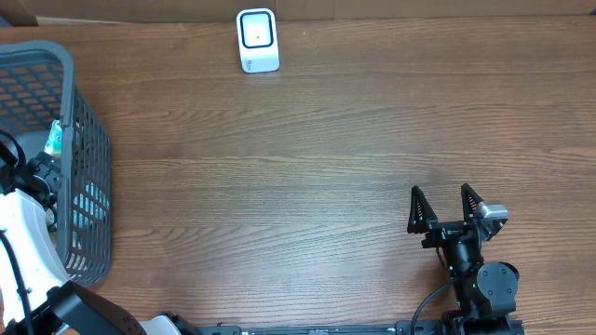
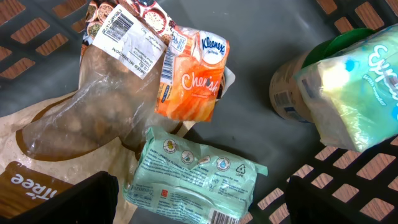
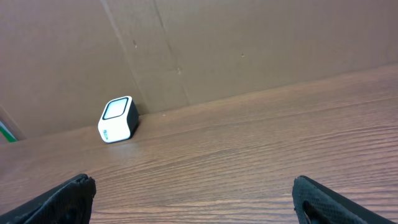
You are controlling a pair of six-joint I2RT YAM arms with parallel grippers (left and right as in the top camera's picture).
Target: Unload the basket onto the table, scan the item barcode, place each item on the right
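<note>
A wooden table (image 1: pixel 307 140) runs back to a cardboard wall. A grey basket (image 1: pixel 88 121) sits at its left edge, the left arm reaching into it. The items lie inside: a brown bag (image 2: pixel 93 118), a green wipes pack (image 2: pixel 193 177) overlapping its lower edge, an orange Kleenex pack (image 2: pixel 193 78), a can (image 2: pixel 286 93) and a pale pack (image 2: pixel 360 93) against it. The left gripper (image 2: pixel 202 190) hangs above the wipes, jaws wide apart, holding nothing. The right gripper (image 1: pixel 445 207) stands spread and empty near the front right. The white scanner (image 1: pixel 257 40) sits at the far edge.
</note>
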